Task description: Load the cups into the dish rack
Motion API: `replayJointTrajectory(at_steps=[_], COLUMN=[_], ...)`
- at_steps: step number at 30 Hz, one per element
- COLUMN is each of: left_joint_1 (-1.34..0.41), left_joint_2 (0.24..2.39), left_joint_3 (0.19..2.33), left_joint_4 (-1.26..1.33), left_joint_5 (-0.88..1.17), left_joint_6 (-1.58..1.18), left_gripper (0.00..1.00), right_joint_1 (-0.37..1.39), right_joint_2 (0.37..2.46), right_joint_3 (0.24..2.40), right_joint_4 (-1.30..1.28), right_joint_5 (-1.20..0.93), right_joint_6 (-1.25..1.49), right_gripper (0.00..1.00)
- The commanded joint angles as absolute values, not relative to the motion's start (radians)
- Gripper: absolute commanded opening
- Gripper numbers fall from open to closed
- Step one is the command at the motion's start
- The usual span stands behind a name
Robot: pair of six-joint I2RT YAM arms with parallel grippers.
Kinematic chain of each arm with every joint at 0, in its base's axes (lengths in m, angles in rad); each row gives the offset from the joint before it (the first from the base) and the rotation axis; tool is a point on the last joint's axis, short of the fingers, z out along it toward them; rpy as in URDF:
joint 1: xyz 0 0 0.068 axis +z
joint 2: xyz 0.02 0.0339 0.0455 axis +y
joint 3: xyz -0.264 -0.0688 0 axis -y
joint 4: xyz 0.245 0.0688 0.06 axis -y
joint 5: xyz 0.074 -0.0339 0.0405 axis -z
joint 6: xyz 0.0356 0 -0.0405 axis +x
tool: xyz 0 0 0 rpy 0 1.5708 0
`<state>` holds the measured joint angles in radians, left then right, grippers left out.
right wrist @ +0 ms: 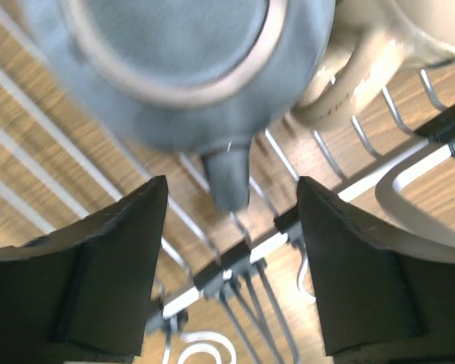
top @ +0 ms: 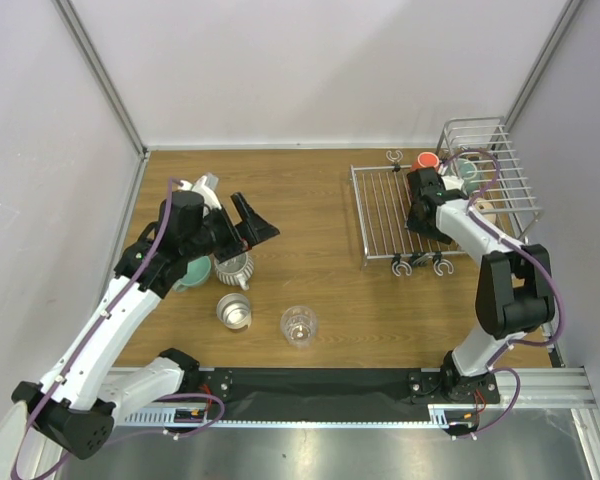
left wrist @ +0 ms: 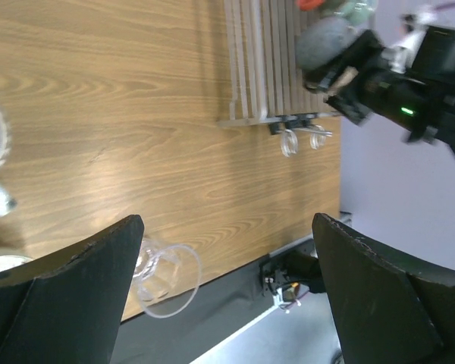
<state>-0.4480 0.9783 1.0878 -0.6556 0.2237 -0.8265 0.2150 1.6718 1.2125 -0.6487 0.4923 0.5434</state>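
Nearest the arms, well to the left of the dish rack, a clear glass stands upright on the table. It is likely light, slick and brittle, so the safest hold is a pinch over the rim, one finger inside the wall and one outside, closed gently. Just left of it, further from the rack, is a steel cup, mouth up. It should be stiff and hard to damage but slippery, so the same rim pinch suits it. A little beyond these, a ribbed whitish cup and a teal mug sit close together. Both are probably heavier glazed ware, better taken by the wall than by the handle.

The left gripper hangs above this group, pointed toward the rack, its fingers spread wide with nothing between them.

On the rack's flat grid, the right gripper is also released. Its fingers stand on either side of the handle of a grey-blue mug without touching it. That mug rests on the bars, one round face toward the wrist camera, though whether mouth or foot is too blurred to tell. A beige mug sits just beside it, by the basket end. At the rack's far edge stands an orange mug.
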Motion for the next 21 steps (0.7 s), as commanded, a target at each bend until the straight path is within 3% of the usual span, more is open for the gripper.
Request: replayJointTrajectory(at_steps=[1, 6, 7, 14, 21], left_joint_1=[-0.439, -0.442, -0.446, -0.446, -0.460], left_joint_2=[0.986, 0.994, 0.996, 1.057, 1.353], left_joint_3=[1.141, 1.170, 1.170, 1.166, 1.310], left_joint_4=[-0.747, -0.928, -0.974, -1.011, -1.097], left_joint_5=[0.149, 0.003, -0.032, -0.153, -0.334], left_joint_6=[-0.793, -0.790, -0.790, -0.778, -0.782], left_gripper=[0.99, 0.97, 0.96, 0.91, 0.86], right_joint_1=[0.232, 0.253, 0.262, 0.337, 0.410], right_joint_2=[1.582, 1.505, 1.491, 1.370, 1.233], right_joint_3=[1.258, 1.287, 1.290, 1.348, 1.425], right_joint_4=[-0.702, -0.801, -0.808, -0.929, -1.026], right_joint_5=[0.492, 0.468, 0.466, 0.462, 0.445], right_joint_6=[0.554, 0.565, 0.561, 0.540, 0.511], right_gripper=[0.77, 0.90, 0.99, 1.00, 0.99])
